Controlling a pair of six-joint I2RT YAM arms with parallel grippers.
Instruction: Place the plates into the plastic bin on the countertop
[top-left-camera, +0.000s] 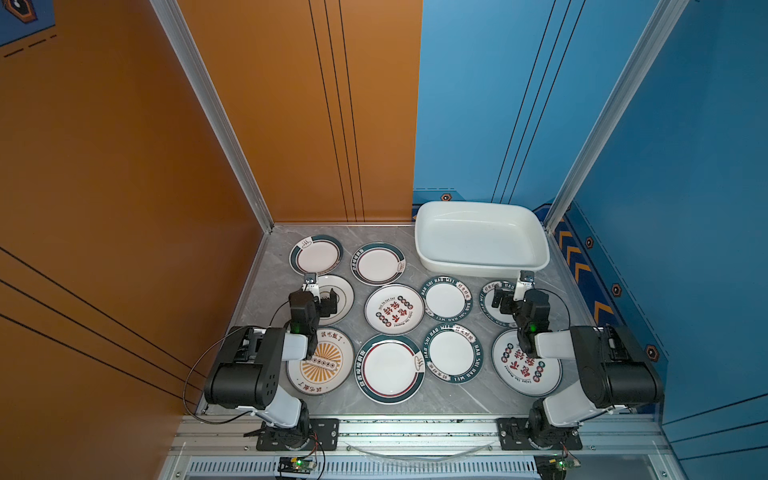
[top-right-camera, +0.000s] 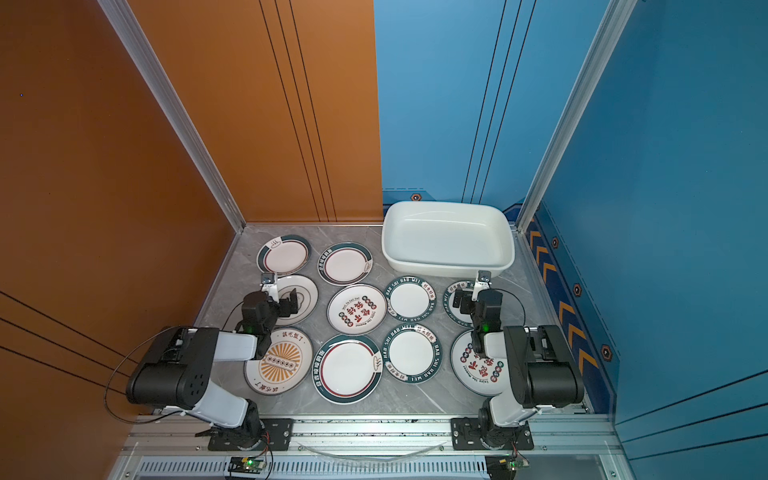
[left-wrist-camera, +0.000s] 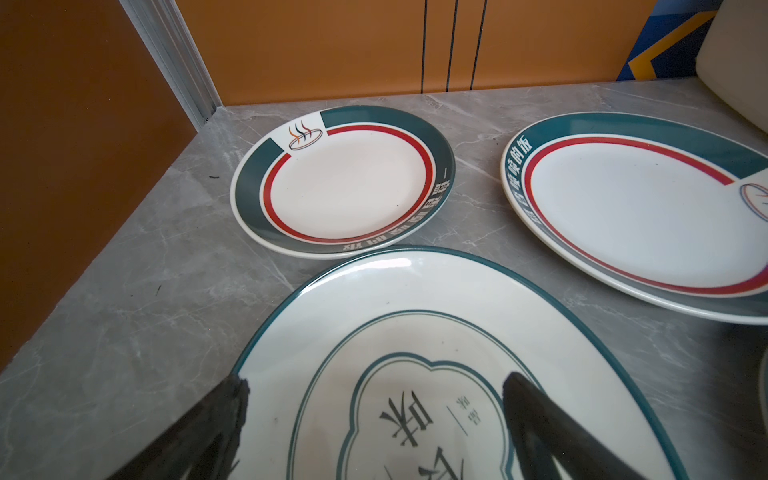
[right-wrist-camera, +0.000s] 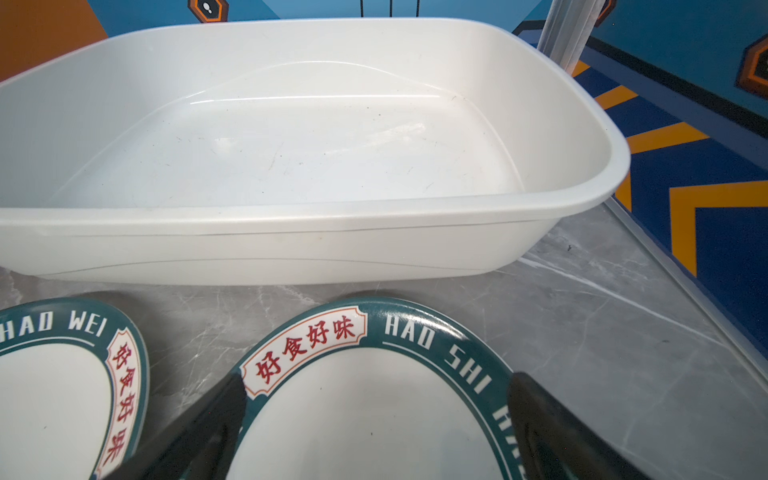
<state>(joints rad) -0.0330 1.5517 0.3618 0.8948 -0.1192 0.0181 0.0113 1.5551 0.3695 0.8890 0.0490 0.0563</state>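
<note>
Bin (top-left-camera: 478, 262): a white tub at the back right of the grey tabletop (top-left-camera: 465, 399).
Plates (top-left-camera: 394, 309): they lie flat in rows on the tabletop, to the left of the Bin and in front of it.
Left tool (left-wrist-camera: 376, 384): wide open, holding nothing, over the thin-ring plate (left-wrist-camera: 415, 307).
Right tool (right-wrist-camera: 376, 381): wide open, holding nothing, over the green-rim plate (right-wrist-camera: 374, 419), which sits just in front of the Bin.
</note>
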